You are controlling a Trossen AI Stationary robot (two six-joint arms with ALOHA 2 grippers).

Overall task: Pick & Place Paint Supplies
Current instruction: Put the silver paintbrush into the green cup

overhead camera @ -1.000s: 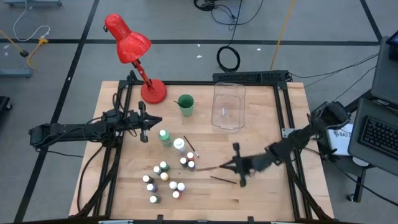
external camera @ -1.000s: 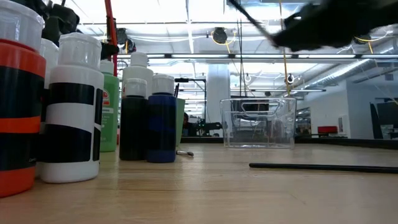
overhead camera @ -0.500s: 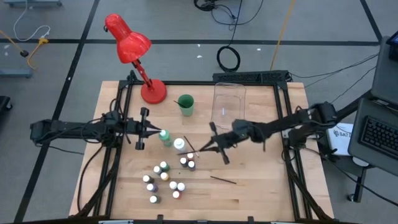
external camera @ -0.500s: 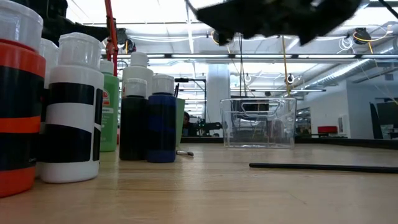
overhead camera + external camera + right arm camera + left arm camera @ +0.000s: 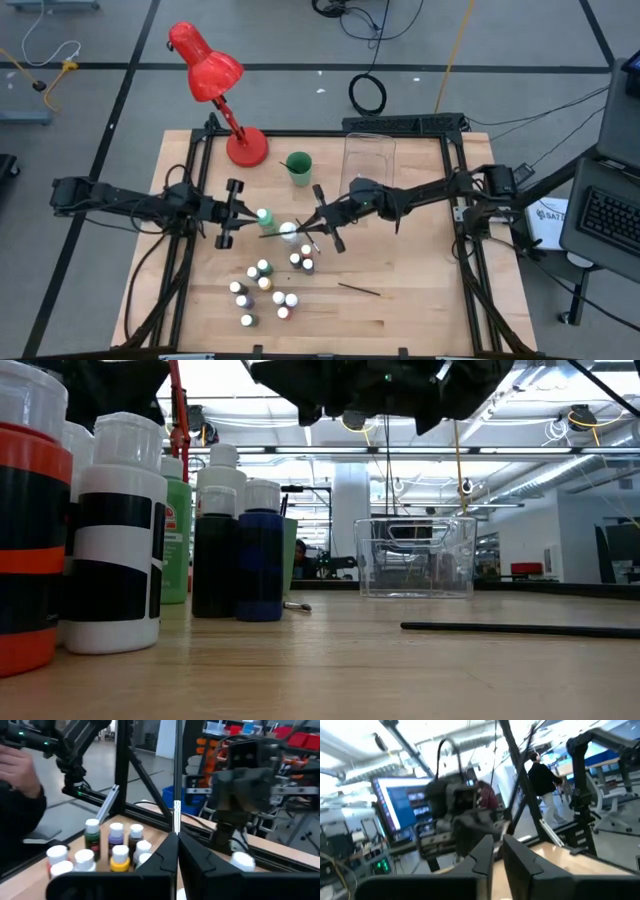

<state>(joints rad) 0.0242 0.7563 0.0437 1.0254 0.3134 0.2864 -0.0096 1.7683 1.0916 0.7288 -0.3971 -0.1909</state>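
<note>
Carrying one thin brush (image 5: 176,795) pinched between closed fingers, your right gripper (image 5: 322,217) hangs mid-bench near the white bottle (image 5: 288,232), so keep the grip firm toward the left gripper; left gripper (image 5: 230,212) narrow, empty.
</note>
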